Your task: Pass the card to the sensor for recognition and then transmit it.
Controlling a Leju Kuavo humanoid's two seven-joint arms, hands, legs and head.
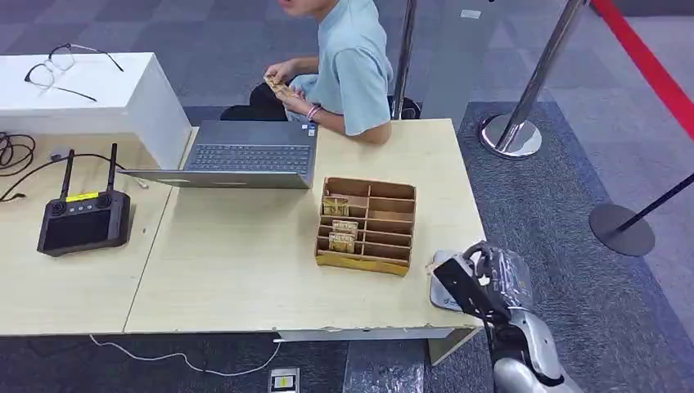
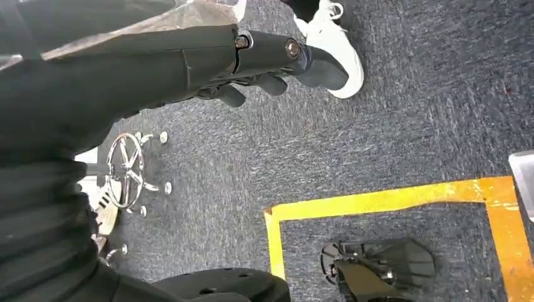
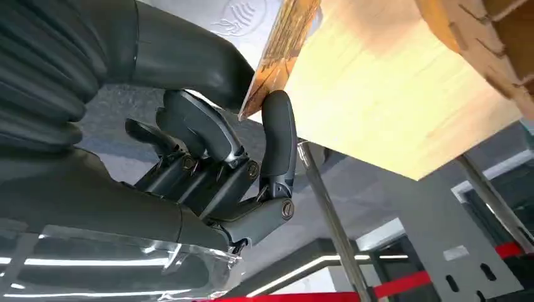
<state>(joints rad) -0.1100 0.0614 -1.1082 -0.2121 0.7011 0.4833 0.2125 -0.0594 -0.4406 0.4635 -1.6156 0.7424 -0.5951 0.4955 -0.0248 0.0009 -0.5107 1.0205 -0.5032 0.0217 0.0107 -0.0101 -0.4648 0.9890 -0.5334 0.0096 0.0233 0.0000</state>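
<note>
My right hand (image 1: 481, 282) hovers at the table's front right corner and pinches a yellowish card (image 3: 281, 47) between thumb and a finger (image 3: 277, 126). The card is held edge-on just above the white sensor pad (image 3: 233, 19), which lies flat by the table edge (image 1: 443, 300). A sliver of the card (image 1: 430, 266) sticks out left of the hand. The cardboard card box (image 1: 366, 225) stands just beyond, with more cards (image 1: 342, 233) in its left slots. My left hand (image 2: 264, 66) hangs over the carpet, holding nothing.
A person in a light blue shirt (image 1: 352, 65) sits across the table, holding cards. A laptop (image 1: 245, 154) lies in front of them. A black controller (image 1: 82, 219) is on the left table. Stanchion posts (image 1: 511, 131) stand right of the table.
</note>
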